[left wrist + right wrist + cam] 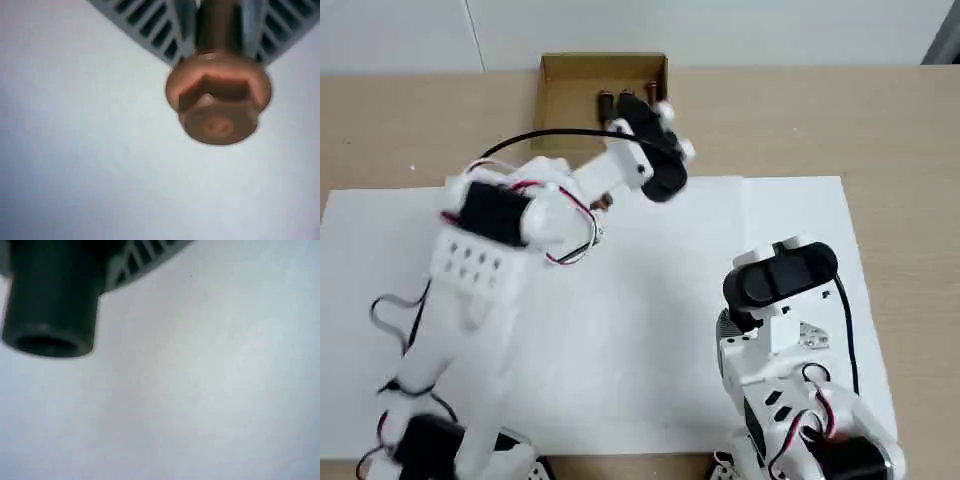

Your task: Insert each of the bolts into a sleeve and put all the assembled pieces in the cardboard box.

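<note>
My left gripper (220,25) is shut on the shaft of a copper bolt (218,100), whose hex head faces the camera above the white sheet. In the high view that bolt (604,203) peeks out under the left arm, just in front of the cardboard box (554,92). Several brown assembled pieces (626,99) lie in the box at the back. My right gripper (75,260) is shut on a black sleeve (50,305), open end outward, low over the sheet. The right arm (780,275) sits at the front right.
A large white paper sheet (650,330) covers the middle of the wooden table (880,120). A black cable (550,135) arcs over the left arm near the box. Open sheet lies between the two arms.
</note>
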Robot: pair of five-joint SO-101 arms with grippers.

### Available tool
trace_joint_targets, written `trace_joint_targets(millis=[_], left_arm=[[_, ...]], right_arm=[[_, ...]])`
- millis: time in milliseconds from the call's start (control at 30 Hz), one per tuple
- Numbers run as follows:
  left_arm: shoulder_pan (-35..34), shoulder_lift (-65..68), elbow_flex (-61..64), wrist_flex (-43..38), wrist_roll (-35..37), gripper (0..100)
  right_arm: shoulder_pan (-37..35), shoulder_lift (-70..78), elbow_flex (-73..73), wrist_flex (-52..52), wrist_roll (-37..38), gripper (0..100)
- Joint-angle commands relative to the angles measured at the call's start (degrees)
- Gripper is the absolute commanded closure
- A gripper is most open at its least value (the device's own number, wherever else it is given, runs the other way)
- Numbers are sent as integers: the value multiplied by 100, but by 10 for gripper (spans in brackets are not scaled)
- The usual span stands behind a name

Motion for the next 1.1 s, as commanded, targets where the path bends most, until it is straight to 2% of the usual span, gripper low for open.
trace_joint_targets(millis=[0, 267, 500, 633, 867, 1067], left_arm=[[79, -993, 453, -782, 774, 995], [35, -3051, 3292, -3086, 2611, 995], [35, -5169, 5956, -4967, 3305, 995], [35, -6004, 6870, -5380, 3719, 995], [35, -6901, 7776, -5749, 4712, 995], [53, -7525, 8549, -6505, 5407, 995]], right_arm=[[4, -22, 88, -374, 70, 996], [13, -338, 1090, -1534, 510, 995], [-22, -1464, 2409, -2079, 712, 995], [-22, -1789, 2760, -2378, 712, 995], [-48, -1771, 3393, -3160, 712, 995], [-725, -1771, 3851, -3960, 712, 995]])
